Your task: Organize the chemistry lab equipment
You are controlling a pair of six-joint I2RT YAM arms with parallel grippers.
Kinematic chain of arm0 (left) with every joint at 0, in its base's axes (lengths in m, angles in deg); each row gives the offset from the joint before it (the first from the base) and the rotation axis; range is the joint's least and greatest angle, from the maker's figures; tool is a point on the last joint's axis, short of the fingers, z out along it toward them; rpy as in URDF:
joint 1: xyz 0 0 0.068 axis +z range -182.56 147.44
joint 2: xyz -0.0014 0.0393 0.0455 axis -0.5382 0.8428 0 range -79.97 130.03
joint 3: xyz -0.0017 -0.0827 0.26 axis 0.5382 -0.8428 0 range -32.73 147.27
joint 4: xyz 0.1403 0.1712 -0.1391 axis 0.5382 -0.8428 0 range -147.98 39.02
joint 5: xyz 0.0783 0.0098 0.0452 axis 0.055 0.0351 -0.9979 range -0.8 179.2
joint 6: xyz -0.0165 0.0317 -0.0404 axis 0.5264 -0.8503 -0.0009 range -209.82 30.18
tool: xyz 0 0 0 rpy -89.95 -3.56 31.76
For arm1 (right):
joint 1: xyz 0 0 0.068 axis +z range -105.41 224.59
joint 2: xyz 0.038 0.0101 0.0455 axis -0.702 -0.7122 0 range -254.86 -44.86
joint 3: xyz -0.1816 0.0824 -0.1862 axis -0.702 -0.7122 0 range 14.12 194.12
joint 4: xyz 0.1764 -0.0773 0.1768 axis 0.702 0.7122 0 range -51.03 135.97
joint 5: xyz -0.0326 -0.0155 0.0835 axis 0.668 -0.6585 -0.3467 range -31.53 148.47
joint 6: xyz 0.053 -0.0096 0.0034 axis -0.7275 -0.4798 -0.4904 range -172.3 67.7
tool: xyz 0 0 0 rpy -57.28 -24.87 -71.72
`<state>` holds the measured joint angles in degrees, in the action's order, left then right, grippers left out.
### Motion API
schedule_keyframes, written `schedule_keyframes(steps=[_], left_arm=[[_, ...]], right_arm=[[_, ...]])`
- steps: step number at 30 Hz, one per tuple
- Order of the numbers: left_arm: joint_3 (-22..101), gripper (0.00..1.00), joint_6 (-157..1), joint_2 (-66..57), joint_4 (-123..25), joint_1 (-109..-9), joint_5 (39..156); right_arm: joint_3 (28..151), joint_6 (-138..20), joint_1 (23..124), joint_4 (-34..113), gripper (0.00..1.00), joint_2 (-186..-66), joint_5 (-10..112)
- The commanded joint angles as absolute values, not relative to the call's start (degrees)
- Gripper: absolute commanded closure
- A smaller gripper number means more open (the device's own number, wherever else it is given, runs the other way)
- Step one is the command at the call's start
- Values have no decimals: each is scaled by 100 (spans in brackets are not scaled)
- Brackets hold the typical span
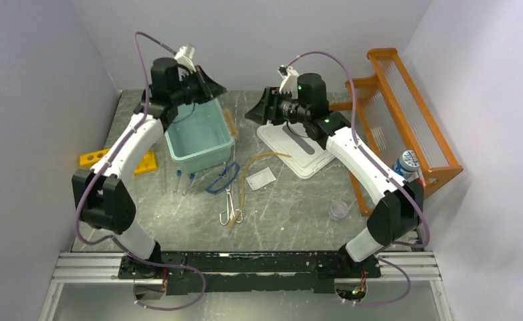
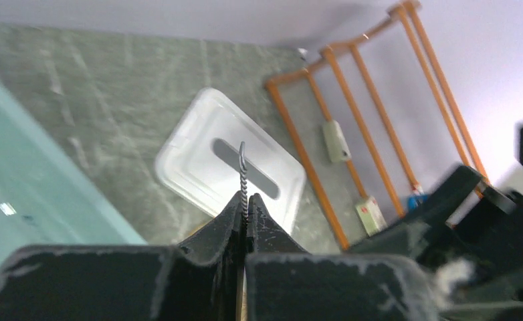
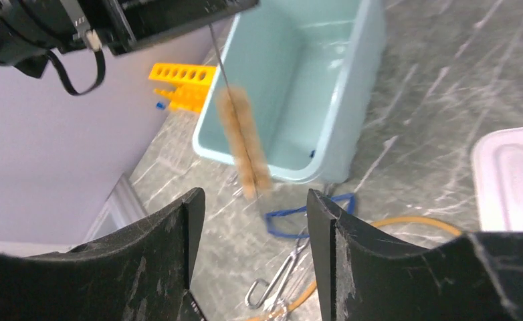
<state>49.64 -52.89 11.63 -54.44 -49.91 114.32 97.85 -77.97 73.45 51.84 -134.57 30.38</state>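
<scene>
Top: bench [image 1: 292, 221] holds one yellow plastic rack [image 1: 91, 159], one teal bin [image 1: 198, 137], one flat white lid [image 1: 299, 159], three clear test tubes [image 1: 178, 180], one blue tubing loop [image 1: 222, 179], one tan tubing loop [image 1: 247, 172], one steel forceps [image 1: 230, 204] and one clear cup [image 1: 339, 210].
Left wrist: left pincer [image 2: 245, 202] is clenched on the twisted wire stem of one brush [image 2: 243, 170].
Right wrist: right pincer [image 3: 253, 215] is released; the brush's fuzzy tan bristles hang in the air before the bin's rim.

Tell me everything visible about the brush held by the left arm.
The brush is a thin twisted-wire stem with a small loop at one end and a long tuft of tan bristles at the other, slightly blurred. It hangs bristles down, a little tilted, its wire pinched between the left gripper's shut fingers, near the teal bin's rim. Nothing else touches it.
</scene>
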Motion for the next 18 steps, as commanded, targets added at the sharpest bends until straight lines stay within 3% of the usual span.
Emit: schedule_keyframes(steps=[1,8,18], left_arm=[[6022,95,-5983,1841,-7105,-4478,11348],[7008,95,-6314,2957,-8351,-4083,10745],[6932,95,-6163,4014,-8138,-4338,10420]], right_arm=[[9802,-7668,7225,5141,39,-13213,3861],[9752,-7607,7210,5469,39,-13474,4242],[9827,-7457,7210,5568,39,-13941,4588]])
